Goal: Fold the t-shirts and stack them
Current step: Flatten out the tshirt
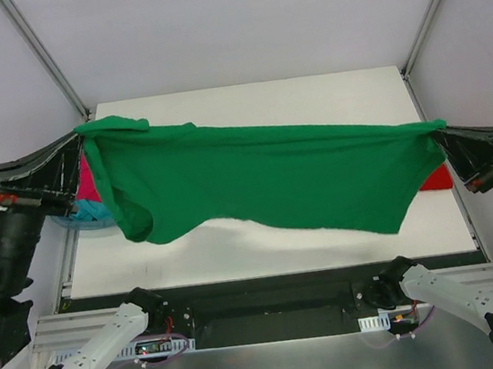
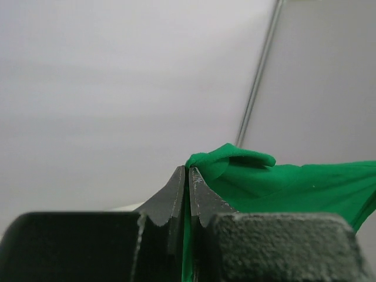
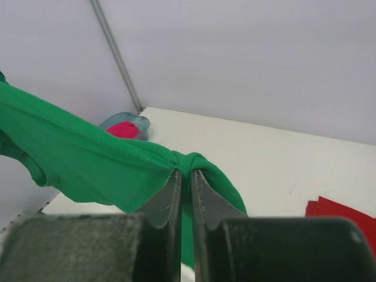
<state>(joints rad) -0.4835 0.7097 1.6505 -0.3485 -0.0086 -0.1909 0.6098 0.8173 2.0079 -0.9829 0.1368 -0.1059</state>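
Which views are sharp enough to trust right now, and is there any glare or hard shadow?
Top external: sharp, evenly lit, only a soft shadow on the table under the green t-shirt. Left wrist: left gripper blurred near the lens, cloth clear. Right wrist: right gripper likewise, cloth sharp. No glare anywhere.

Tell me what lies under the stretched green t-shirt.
Below the green t-shirt, white table shows along the edges. A pink cloth and a teal cloth peek out at its left end, a red shirt at its right. The table's middle is covered.
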